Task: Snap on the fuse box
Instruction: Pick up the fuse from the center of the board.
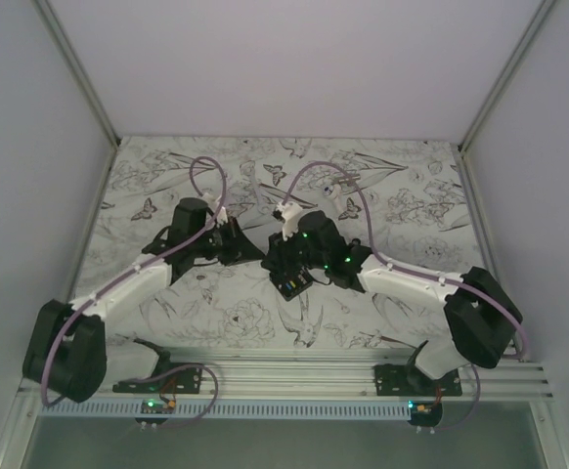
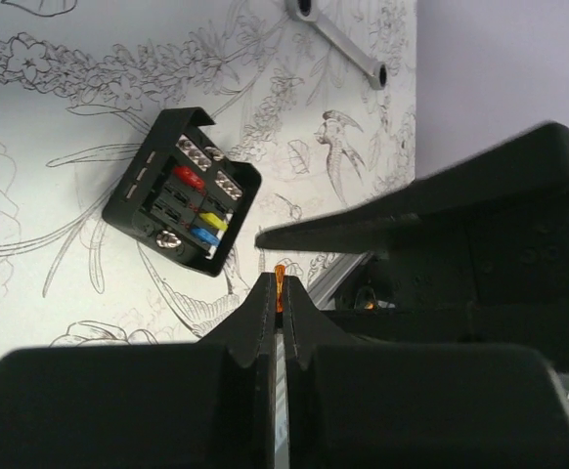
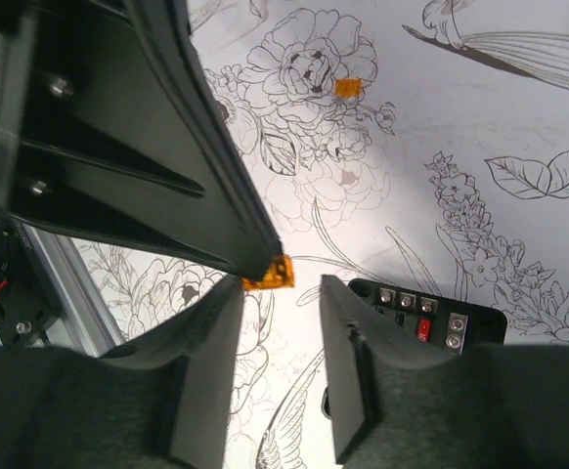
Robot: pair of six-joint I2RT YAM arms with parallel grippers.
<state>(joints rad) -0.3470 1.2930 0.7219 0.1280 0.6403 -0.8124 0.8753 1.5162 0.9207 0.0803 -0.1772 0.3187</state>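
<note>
**Surfaces and finishes**

The small black square plastic fuse box (image 2: 182,191) looked faintly glossy. The silver metal wrench (image 2: 343,44) shone. The white flower-printed table cover (image 2: 60,117) was matt. The left gripper (image 2: 279,291) had matt black plastic fingers (image 2: 253,327), a small orange plastic piece (image 2: 280,274) between them.

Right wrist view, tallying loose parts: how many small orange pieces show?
2: one orange piece lies on the table, another pinched in the left tool; more may be hidden.
</note>
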